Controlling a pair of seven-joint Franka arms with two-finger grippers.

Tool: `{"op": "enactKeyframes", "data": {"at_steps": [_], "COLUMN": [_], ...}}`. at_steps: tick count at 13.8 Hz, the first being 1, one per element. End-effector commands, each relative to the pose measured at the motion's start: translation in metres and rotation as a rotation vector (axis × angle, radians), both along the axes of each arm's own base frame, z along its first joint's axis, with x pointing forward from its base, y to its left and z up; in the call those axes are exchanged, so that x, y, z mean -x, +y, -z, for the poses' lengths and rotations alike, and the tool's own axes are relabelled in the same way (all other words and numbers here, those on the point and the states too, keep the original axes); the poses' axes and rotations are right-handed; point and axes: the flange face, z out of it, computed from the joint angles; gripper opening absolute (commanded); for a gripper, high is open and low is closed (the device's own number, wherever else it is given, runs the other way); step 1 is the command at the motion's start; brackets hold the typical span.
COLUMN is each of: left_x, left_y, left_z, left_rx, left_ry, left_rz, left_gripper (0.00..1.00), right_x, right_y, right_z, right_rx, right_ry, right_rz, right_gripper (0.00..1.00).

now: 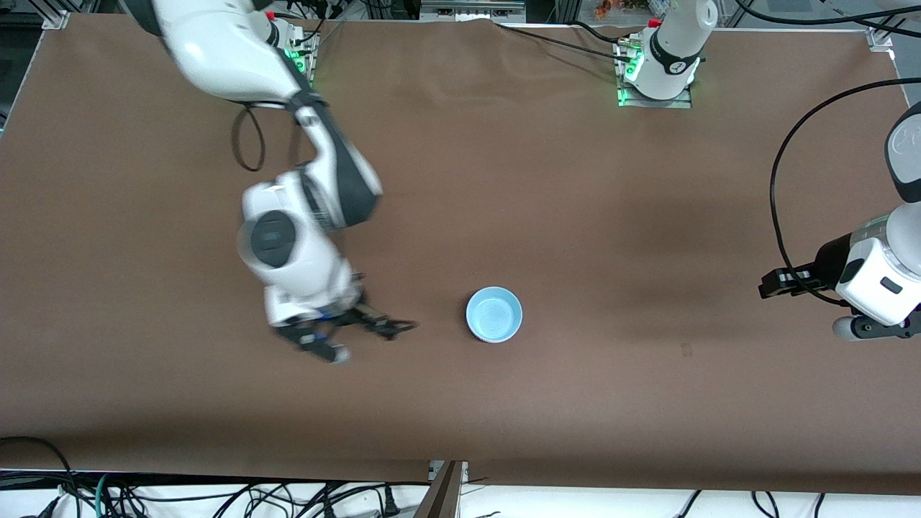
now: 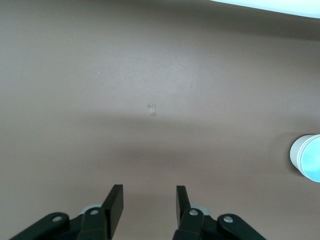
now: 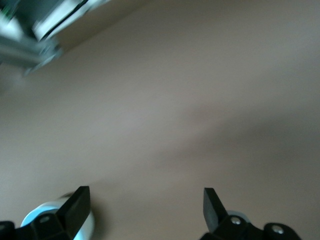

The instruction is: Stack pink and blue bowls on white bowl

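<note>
A light blue bowl (image 1: 493,314) sits on the brown table, in the middle and toward the front camera. In the left wrist view the blue bowl (image 2: 312,165) rests inside the white bowl (image 2: 297,154), whose outer wall shows. The pink bowl is hidden. My right gripper (image 1: 367,339) is open and empty well above the table, beside the stack toward the right arm's end; its wrist view catches the blue bowl's rim (image 3: 31,216) by one finger. My left gripper (image 1: 768,286) is open and empty over the table at the left arm's end, well apart from the bowls.
The brown table cover (image 1: 575,180) runs to the front edge, where cables (image 1: 216,496) lie below. A small mark (image 1: 687,350) shows on the cover between the stack and my left gripper. The arm bases (image 1: 658,65) stand along the back edge.
</note>
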Motion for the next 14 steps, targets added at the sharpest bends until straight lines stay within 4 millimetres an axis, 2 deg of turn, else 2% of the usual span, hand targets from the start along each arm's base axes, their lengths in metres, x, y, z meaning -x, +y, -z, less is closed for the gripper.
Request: {"op": "enactKeyframes", "data": {"at_steps": [1, 3, 5, 6, 8, 9, 10, 13, 14], "left_x": [0.003, 0.005, 0.010, 0.012, 0.020, 0.023, 0.025, 0.038, 0.042], "left_y": [0.027, 0.044, 0.046, 0.046, 0.037, 0.033, 0.031, 0.015, 0.010], "left_z": [-0.006, -0.010, -0.020, -0.023, -0.029, -0.030, -0.030, -0.032, -0.031], "left_rx": [-0.002, 0.006, 0.031, 0.031, 0.023, 0.020, 0.017, -0.003, -0.007], "left_ry": [0.001, -0.003, -0.013, -0.018, -0.020, -0.021, -0.032, -0.064, -0.073], "left_rz": [-0.018, -0.042, -0.047, -0.047, -0.035, -0.031, -0.029, -0.013, -0.009], "left_gripper": [0.55, 0.56, 0.56, 0.56, 0.57, 0.58, 0.58, 0.60, 0.61], "right_x": [0.022, 0.048, 0.089, 0.107, 0.131, 0.139, 0.143, 0.145, 0.145], "right_y": [-0.060, -0.103, -0.142, -0.156, -0.176, -0.180, -0.193, -0.239, -0.237], "right_z": [-0.055, -0.098, -0.143, -0.162, -0.190, -0.200, -0.206, -0.208, -0.207], "right_rx": [0.018, 0.032, 0.035, 0.030, 0.028, 0.034, 0.033, 0.025, 0.022], "right_ry": [0.110, 0.131, 0.157, 0.163, 0.177, 0.182, 0.187, 0.205, 0.209], "right_rz": [-0.071, -0.089, -0.134, -0.160, -0.189, -0.217, -0.225, -0.286, -0.300], "right_gripper": [1.00, 1.00, 1.00, 1.00, 1.00, 1.00, 1.00, 1.00, 1.00]}}
